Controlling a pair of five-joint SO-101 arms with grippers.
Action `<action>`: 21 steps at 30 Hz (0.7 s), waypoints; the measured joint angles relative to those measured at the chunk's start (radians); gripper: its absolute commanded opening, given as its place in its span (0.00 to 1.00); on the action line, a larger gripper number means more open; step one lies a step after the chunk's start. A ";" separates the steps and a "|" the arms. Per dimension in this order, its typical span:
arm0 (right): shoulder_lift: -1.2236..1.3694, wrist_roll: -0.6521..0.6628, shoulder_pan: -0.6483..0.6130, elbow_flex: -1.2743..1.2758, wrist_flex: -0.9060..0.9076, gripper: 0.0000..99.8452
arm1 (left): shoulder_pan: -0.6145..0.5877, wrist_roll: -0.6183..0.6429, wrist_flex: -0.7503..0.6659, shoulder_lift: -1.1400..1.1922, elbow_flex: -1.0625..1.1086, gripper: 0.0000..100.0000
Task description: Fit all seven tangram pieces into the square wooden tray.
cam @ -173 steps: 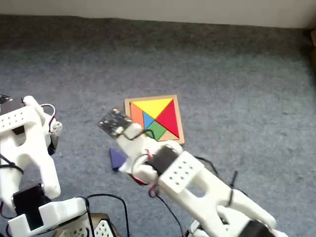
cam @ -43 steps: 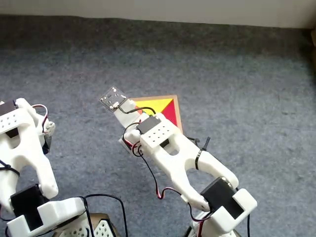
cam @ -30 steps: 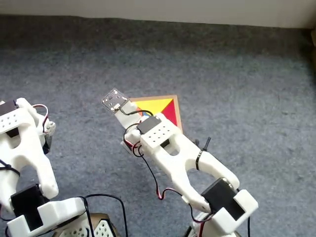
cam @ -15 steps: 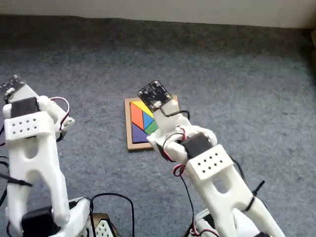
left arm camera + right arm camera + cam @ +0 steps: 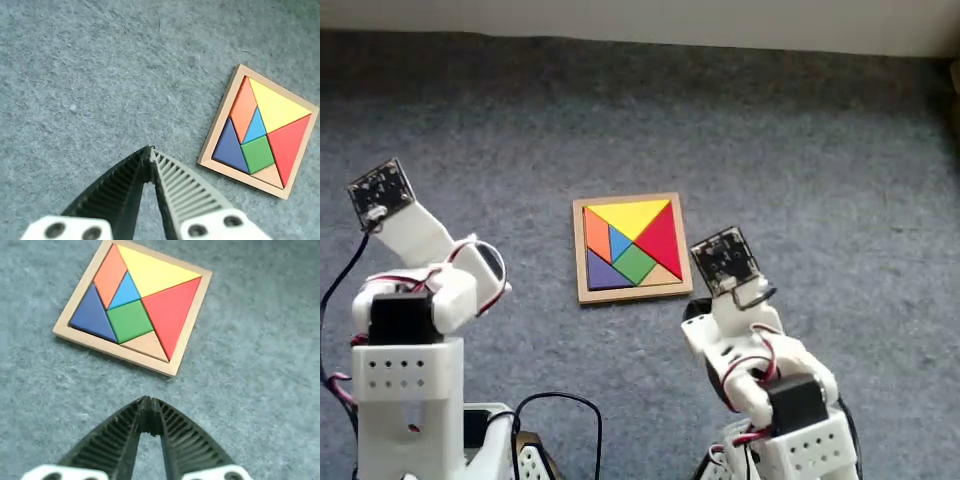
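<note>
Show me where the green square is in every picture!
High view: the green square is mid-picture, in the near half of the tray.
Left wrist view: the green square sits between the dark blue piece and the red triangle.
Right wrist view: the green square is near the tray's middle.
Shared landmark: the red triangle, touching the square in all three.

Scene lit softly and evenly by diffuse light. Carpeted counter [image 5: 800, 180] rendered mid-bright; darker band seen along far edge, under bright pale wall strip [image 5: 720, 20]. White arm shells [image 5: 405, 360] lit brightly. Thin soft shadow cast below near rim of tray [image 5: 100, 343]. Dark ribbed jaws left underlit in wrist views.
</note>
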 measured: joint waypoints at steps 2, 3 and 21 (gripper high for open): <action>-0.137 0.000 0.028 0.068 0.005 0.00 | 0.009 -0.021 0.000 -0.063 0.031 0.01; -0.210 0.000 0.041 0.100 0.008 0.00 | 0.012 -0.040 0.000 -0.097 0.049 0.01; -0.356 0.000 0.264 0.347 0.009 0.00 | 0.015 -0.196 -0.149 -0.712 0.509 0.01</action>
